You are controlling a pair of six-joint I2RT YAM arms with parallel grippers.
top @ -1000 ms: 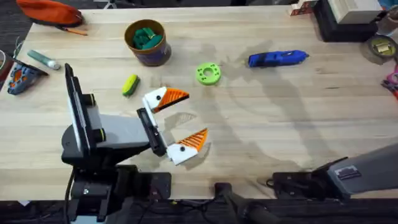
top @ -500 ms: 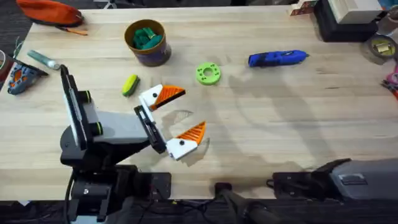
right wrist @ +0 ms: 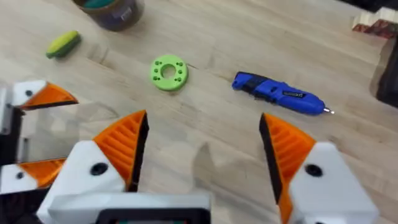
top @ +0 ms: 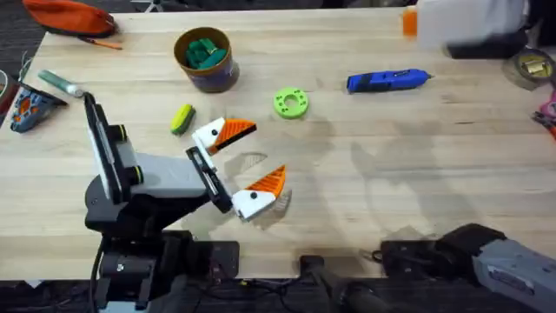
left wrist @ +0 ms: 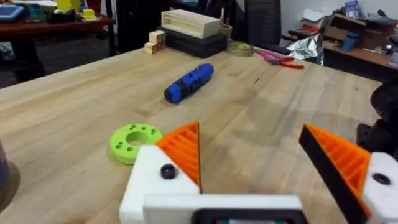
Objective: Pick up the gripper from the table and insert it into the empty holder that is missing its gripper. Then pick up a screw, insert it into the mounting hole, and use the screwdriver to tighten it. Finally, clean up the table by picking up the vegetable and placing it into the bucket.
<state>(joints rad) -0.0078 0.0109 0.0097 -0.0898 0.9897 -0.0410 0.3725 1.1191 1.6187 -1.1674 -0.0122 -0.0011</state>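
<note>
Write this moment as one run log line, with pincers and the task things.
left pincer: open, empty | right pincer: open, empty | screwdriver: on table | vegetable: on table, outside bucket

No words or numbers can be read. A small mark is seen on the blue screwdriver [right wrist: 280,95], but it is too tiny to be made out.

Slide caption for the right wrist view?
Open right gripper high above the blue screwdriver, green disc and yellow vegetable.

White pincers [top: 245,167], orange ribbed pads [right wrist: 127,146]
</note>
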